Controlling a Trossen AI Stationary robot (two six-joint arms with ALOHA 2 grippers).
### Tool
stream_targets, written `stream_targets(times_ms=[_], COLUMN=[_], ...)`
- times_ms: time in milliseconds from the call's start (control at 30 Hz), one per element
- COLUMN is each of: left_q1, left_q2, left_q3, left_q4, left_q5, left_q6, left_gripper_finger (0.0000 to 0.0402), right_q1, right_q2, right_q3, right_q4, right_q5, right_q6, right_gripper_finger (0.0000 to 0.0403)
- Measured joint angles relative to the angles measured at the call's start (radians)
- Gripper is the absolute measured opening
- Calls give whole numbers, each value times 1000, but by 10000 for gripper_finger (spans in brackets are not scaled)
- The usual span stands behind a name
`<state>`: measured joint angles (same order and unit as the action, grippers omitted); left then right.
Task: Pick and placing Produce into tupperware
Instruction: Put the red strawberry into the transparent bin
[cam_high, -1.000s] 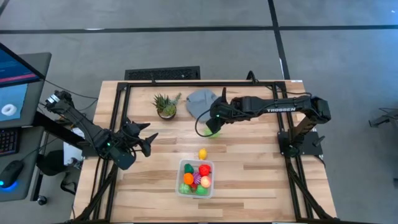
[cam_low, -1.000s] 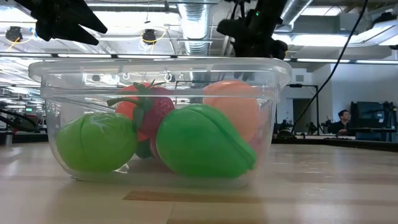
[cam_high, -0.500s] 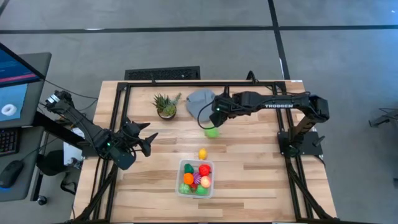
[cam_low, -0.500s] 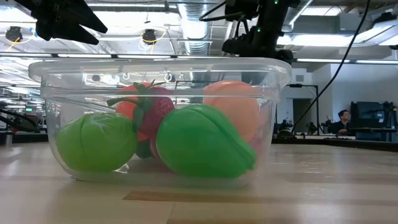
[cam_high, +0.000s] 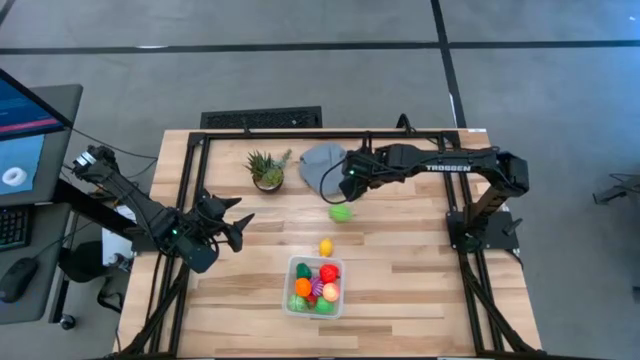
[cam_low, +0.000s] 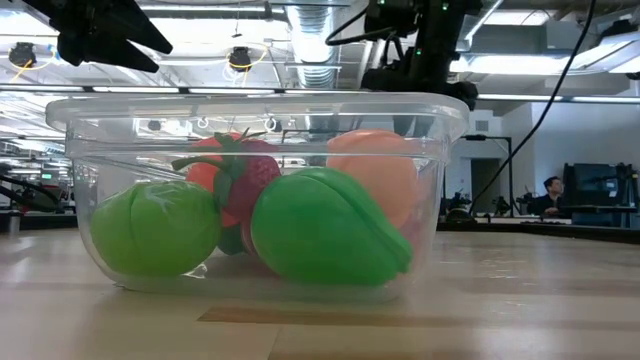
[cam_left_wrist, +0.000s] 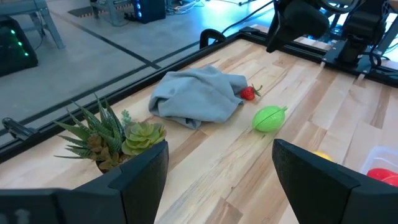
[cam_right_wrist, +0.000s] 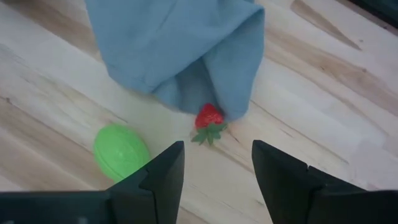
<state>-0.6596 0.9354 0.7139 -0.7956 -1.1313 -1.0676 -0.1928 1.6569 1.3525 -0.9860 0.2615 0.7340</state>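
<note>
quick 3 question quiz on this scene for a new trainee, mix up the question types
1. True or false: the green toy fruit lies on the table, outside the tupperware.
2. What peeks out from the edge of the grey cloth? A) a strawberry B) a banana C) a carrot
3. Fill in: the right gripper hangs with its fingers apart and ______ between them, while the left gripper waits open by the table's left edge.

Key
1. True; it lies between the cloth and the yellow toy.
2. A, the strawberry.
3. Nothing.
</note>
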Motion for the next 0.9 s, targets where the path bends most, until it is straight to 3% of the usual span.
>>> stream_targets(times_ms=[267,900], left_q1=[0,0], left_q2=[0,0], left_q3=[0,0], left_q4=[0,0], left_q5=[2,7], left_q6=[-2,3], left_gripper_finger=[279,279], right_q1=[2,22], right_q2=[0,0], right_q3=[-91,-247], right_q4=[51,239], right_q5=[-82,-81], right_q6=[39,105], right_gripper_finger=[201,169])
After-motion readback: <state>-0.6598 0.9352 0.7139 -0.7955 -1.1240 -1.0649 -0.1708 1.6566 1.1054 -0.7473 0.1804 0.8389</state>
